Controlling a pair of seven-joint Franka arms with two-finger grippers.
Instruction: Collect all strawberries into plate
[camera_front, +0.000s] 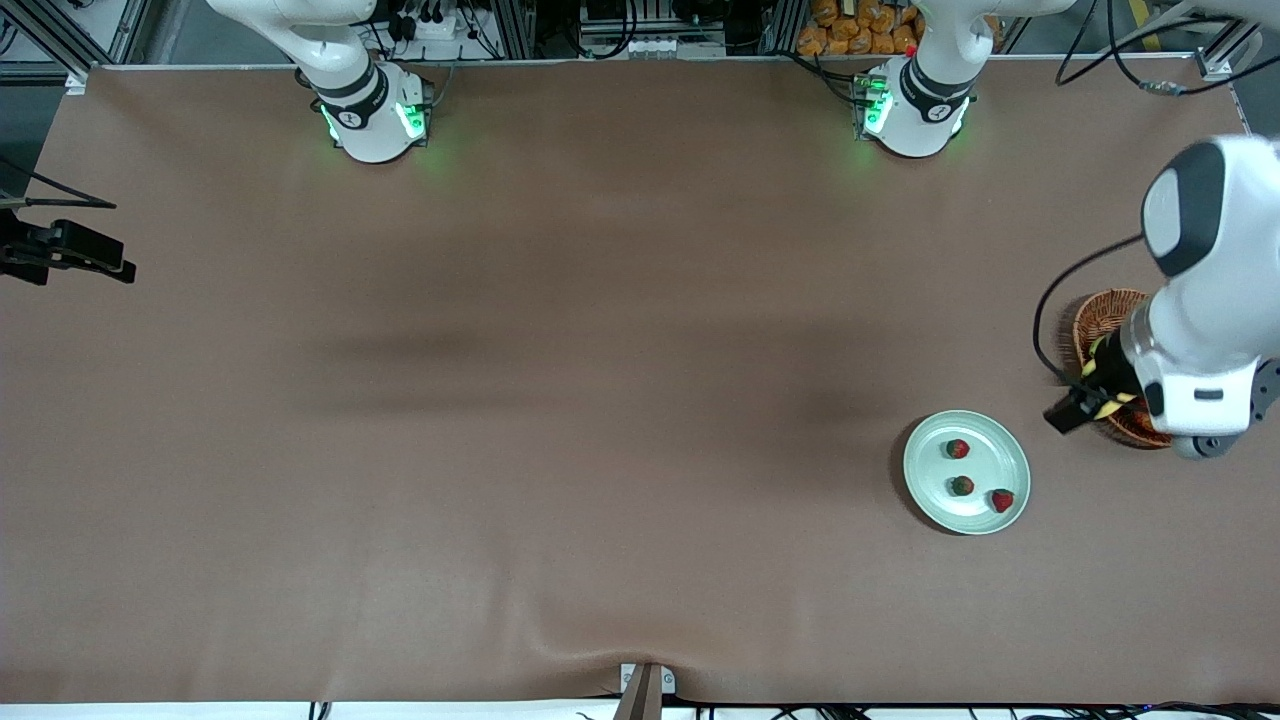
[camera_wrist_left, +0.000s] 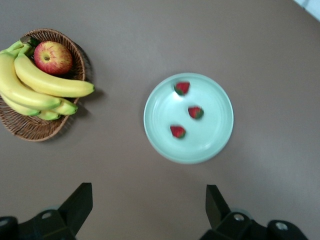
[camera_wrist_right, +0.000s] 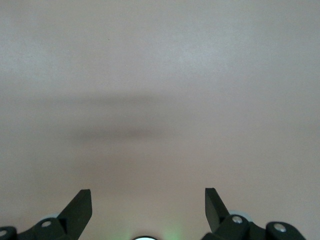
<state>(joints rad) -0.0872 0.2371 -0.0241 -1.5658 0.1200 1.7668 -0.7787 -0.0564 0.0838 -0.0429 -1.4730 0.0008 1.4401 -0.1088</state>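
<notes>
Left pincer (camera_wrist_left: 149, 210) wide open, empty, over bare bench near basket (camera_front: 1100, 310) and plate (camera_front: 930, 500). Right pincer (camera_wrist_right: 148, 210) wide open, empty, over bare bench (camera_front: 500, 400). Three strawberries (camera_front: 962, 485) on plate.

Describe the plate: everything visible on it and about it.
The plate is round, shallow and pale mint green, smooth and plain, with a slightly raised rim; it looks like plastic or glazed ceramic. It lies flat on the brown table, toward the left arm's end, beside the wicker basket but not touching it, and nearer to the front camera than the basket. Three strawberries lie apart on it. Neither gripper touches it.
</notes>
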